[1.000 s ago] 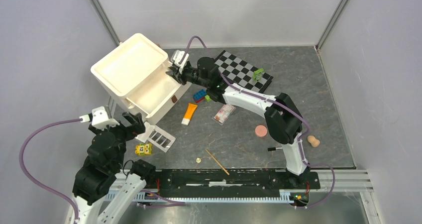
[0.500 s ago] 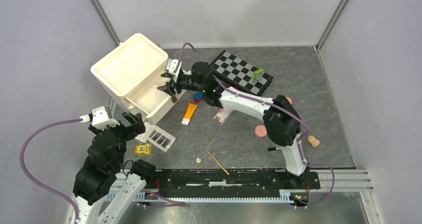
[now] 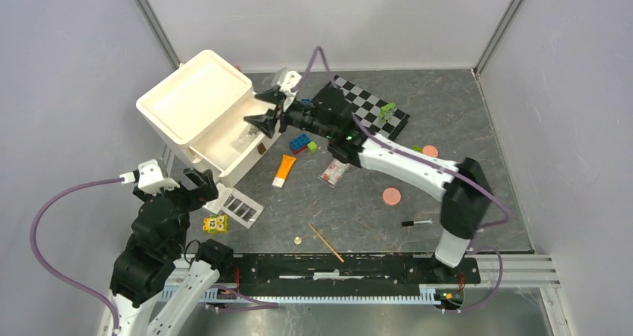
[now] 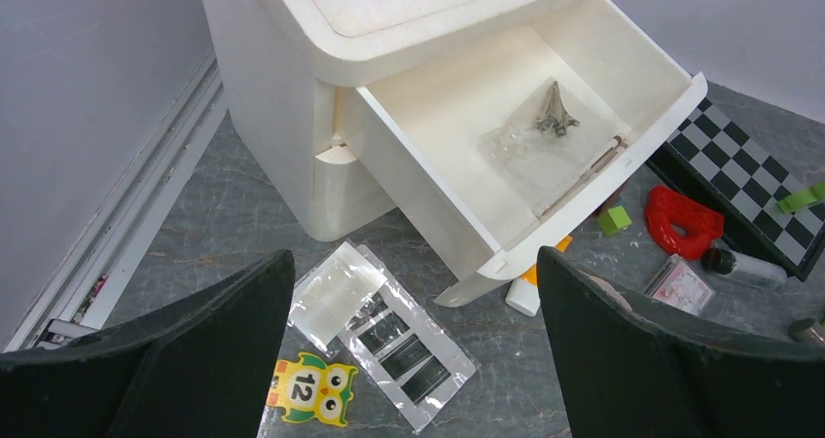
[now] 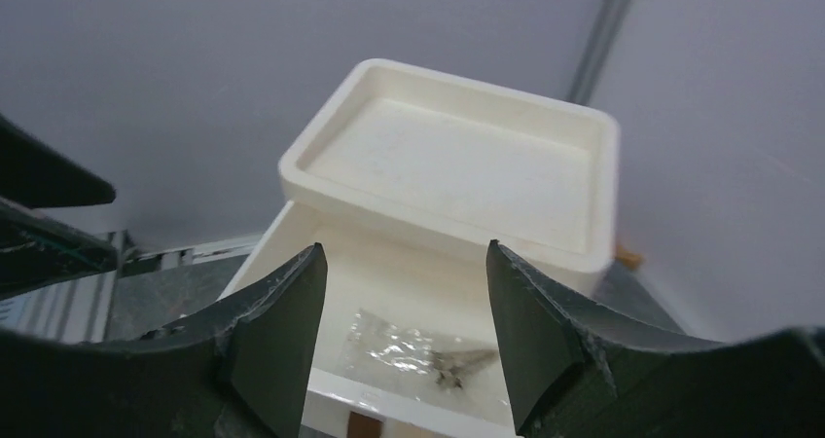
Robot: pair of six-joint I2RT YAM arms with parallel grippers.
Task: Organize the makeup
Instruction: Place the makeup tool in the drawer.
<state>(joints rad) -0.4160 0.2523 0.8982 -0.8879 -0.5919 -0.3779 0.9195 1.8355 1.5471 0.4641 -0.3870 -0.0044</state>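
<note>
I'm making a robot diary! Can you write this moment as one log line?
right gripper: open above drawer | drawer: open, clear packet inside | left gripper: open, empty, near palette | orange tube: on table

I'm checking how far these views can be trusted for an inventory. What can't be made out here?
- Clear packet in the drawer: left wrist view, dark contents too small to identify.
- Orange tube: left wrist view, mostly hidden under the drawer front.
- Small round object near the tan stick: top view, too small to name.
</note>
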